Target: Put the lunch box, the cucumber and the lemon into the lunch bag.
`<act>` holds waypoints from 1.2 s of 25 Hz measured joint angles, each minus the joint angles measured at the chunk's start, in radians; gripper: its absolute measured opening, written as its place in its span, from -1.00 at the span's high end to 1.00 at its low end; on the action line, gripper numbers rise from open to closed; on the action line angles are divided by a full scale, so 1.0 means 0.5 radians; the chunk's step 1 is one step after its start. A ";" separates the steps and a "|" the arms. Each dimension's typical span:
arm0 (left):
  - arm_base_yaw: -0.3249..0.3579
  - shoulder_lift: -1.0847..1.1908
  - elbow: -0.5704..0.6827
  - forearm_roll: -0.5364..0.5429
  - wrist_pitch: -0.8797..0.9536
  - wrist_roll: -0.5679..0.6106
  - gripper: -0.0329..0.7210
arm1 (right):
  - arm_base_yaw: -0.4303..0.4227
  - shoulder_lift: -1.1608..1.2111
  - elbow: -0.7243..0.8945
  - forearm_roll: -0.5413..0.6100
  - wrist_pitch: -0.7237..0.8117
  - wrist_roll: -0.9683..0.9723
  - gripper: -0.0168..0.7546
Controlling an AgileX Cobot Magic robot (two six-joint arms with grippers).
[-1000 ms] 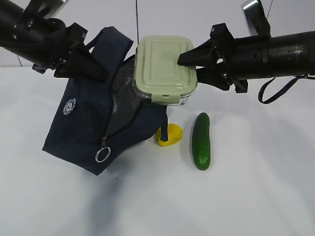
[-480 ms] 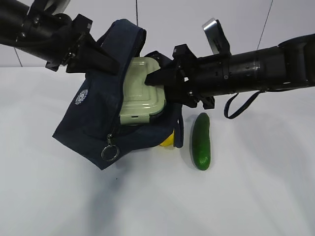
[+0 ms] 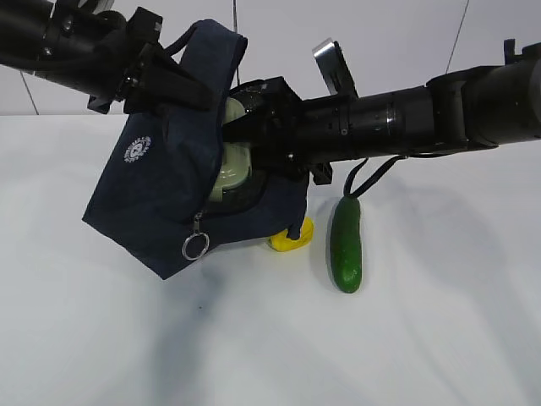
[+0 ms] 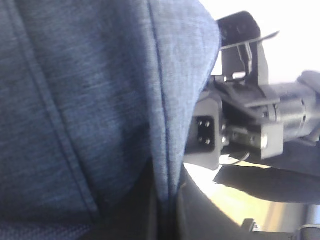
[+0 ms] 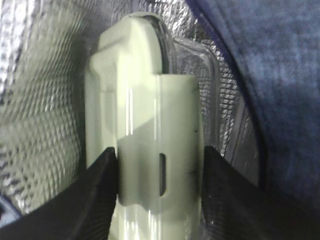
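Two hands are engaged: the lunch bag [image 3: 169, 203] is pinched up by the left hand [image 3: 161, 80] so its mouth gapes, while the lunch box [image 5: 145, 125] is gripped inside by the right hand [image 5: 157, 187].

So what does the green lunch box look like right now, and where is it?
The lunch box has a pale green lid with a clip latch and a clear base. It is turned on its edge, mostly inside the lunch bag, whose lining looks silvery and quilted. The right gripper pinches it at the latch end. Only a sliver shows from outside.
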State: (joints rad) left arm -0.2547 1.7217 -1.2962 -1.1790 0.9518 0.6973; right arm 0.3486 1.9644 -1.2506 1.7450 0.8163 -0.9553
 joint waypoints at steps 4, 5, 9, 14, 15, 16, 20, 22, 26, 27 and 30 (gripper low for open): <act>0.000 0.040 -0.001 -0.016 -0.014 0.003 0.91 | 0.000 0.000 -0.021 0.013 -0.067 -0.021 -0.03; 0.000 0.065 -0.004 -0.027 -0.014 0.003 0.91 | 0.000 0.010 -0.021 0.017 -0.074 -0.026 -0.03; 0.000 0.160 -0.004 -0.072 -0.006 0.007 0.91 | 0.000 0.083 -0.021 0.016 -0.074 -0.026 -0.03; 0.000 0.221 -0.004 -0.080 -0.002 0.010 0.91 | 0.000 0.149 -0.030 0.018 -0.077 -0.043 -0.03; 0.000 0.230 -0.004 -0.085 -0.002 0.012 0.91 | 0.000 0.157 -0.039 0.021 -0.077 -0.047 -0.03; 0.000 0.239 -0.004 -0.089 -0.001 0.015 0.91 | 0.000 0.174 -0.054 0.023 -0.077 -0.047 -0.03; 0.000 0.294 -0.008 -0.103 0.010 0.023 0.91 | 0.000 0.248 -0.110 0.026 -0.074 -0.050 -0.03; 0.000 0.316 -0.008 -0.105 0.013 0.030 0.91 | 0.008 0.278 -0.126 0.026 -0.074 -0.050 -0.03; 0.000 0.322 -0.008 -0.119 0.021 0.043 0.91 | 0.012 0.305 -0.126 0.030 -0.074 -0.050 -0.03; 0.000 0.322 -0.008 -0.119 0.021 0.043 0.91 | 0.015 0.307 -0.126 0.030 -0.074 -0.050 -0.03; 0.000 0.322 -0.008 -0.119 0.021 0.046 0.91 | 0.015 0.307 -0.126 0.033 -0.074 -0.055 -0.03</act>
State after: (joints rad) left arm -0.2547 1.8825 -1.3003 -1.2383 0.9624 0.7204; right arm 0.3560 2.1177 -1.3136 1.7613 0.7795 -0.9830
